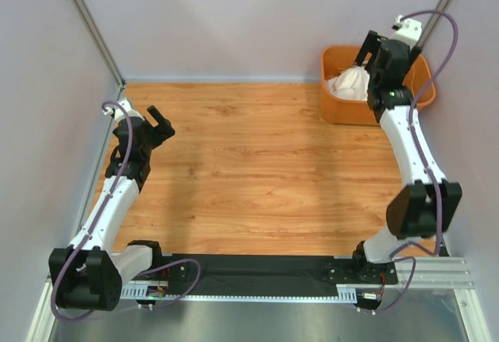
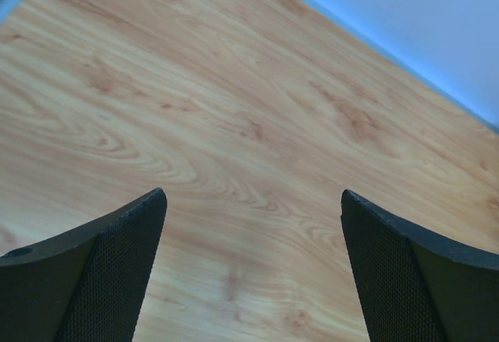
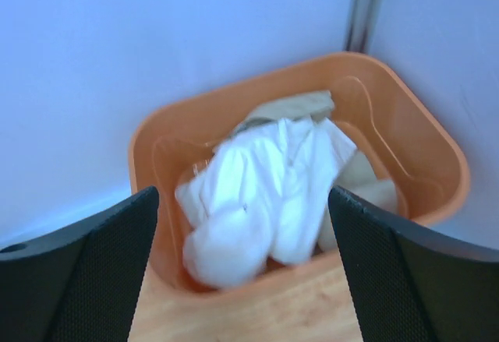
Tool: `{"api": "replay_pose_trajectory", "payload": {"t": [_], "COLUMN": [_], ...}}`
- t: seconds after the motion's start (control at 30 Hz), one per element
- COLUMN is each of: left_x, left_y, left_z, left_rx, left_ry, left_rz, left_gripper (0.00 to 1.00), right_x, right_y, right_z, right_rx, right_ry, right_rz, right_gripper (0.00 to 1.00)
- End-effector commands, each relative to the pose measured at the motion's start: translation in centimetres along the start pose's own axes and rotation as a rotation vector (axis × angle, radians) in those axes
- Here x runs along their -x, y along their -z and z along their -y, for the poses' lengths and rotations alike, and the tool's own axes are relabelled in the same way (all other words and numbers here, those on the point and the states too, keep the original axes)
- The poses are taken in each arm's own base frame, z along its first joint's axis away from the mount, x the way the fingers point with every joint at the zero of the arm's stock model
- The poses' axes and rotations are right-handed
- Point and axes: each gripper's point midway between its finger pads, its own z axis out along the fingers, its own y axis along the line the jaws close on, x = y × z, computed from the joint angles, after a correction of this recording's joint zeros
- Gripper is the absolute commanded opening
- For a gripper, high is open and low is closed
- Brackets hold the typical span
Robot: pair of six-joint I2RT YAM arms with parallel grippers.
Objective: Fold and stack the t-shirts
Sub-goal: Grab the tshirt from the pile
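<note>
Directly beneath wide-spread right gripper [image 3: 242, 192], crumpled t-shirts [image 3: 257, 186] inside orange tub [image 3: 390, 124]

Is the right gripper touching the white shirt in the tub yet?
Apart. The right wrist view shows the white shirt bunched in the orange tub, well beyond the open fingers of the right gripper.
</note>
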Motion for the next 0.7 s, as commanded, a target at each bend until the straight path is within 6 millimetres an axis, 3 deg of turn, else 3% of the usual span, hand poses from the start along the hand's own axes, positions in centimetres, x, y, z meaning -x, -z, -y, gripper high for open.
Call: {"api": "replay_pose_trajectory", "payload": {"t": [0.0,0.03,0.07,0.1,0.13,0.17,0.2,0.23,0.27,0.3,0.33,0.37,0.4,0.67], "left_x": [-0.7,-0.4,-0.3,-0.3,-0.5,-0.9,-1.2,-1.8,-2.3,-2.9,-3.3,-3.5,-3.8,-4.8], "left_y": [0.5,0.6,0.8,1.1,1.3,1.4,1.6,1.8,2.1,2.2,2.4,2.5,2.6,3.3], "left_z": [2.9,4.0,4.6,5.6,5.9,6.3,6.8,7.5,7.9,8.1,8.1,8.2,8.2,8.2], "left_rx": [-0.098,-0.152,-0.182,-0.233,-0.253,-0.268,-0.295,-0.342,-0.36,-0.369,-0.373,-0.378,-0.385,-0.397], "left_ry": [0.039,0.046,0.043,0.043,0.048,0.063,0.067,0.068,0.066,0.063,0.056,0.052,0.05,0.028], "left_rz": [-0.129,-0.134,-0.137,-0.156,-0.172,-0.193,-0.211,-0.248,-0.268,-0.291,-0.302,-0.308,-0.318,-0.379], "left_gripper": [0.99,0.94,0.91,0.83,0.8,0.77,0.75,0.7,0.69,0.69,0.7,0.7,0.7,0.68], "right_x": [-5.5,-8.1,-5.4,-5.8,-6.6,-9.0,-7.7,-8.2,-10.3,-9.8,-10.1,-11.7,-11.6,-16.5], "right_y": [-4.1,-6.9,-8.2,-8.9,-10.0,-11.6,-12.3,-13.0,-14.2,-14.7,-15.2,-16.1,-16.7,-17.8], "right_z": [0.0,1.2,0.3,0.8,0.5,0.3,-0.2,-0.3,-0.3,-0.6,-0.8,-0.8,-0.9,0.2], "right_rx": [-0.03,-0.086,-0.06,-0.072,-0.069,-0.081,-0.076,-0.084,-0.104,-0.101,-0.097,-0.095,-0.088,-0.129], "right_ry": [0.073,0.042,-0.007,-0.033,-0.048,-0.057,-0.075,-0.083,-0.09,-0.1,-0.1,-0.092,-0.099,-0.104], "right_rz": [-0.241,-0.303,-0.267,-0.306,-0.329,-0.374,-0.349,-0.356,-0.386,-0.369,-0.369,-0.386,-0.367,-0.425], "right_gripper": [0.9,0.81,0.71,0.55,0.51,0.49,0.49,0.56,0.59,0.61,0.61,0.61,0.61,0.52]}}
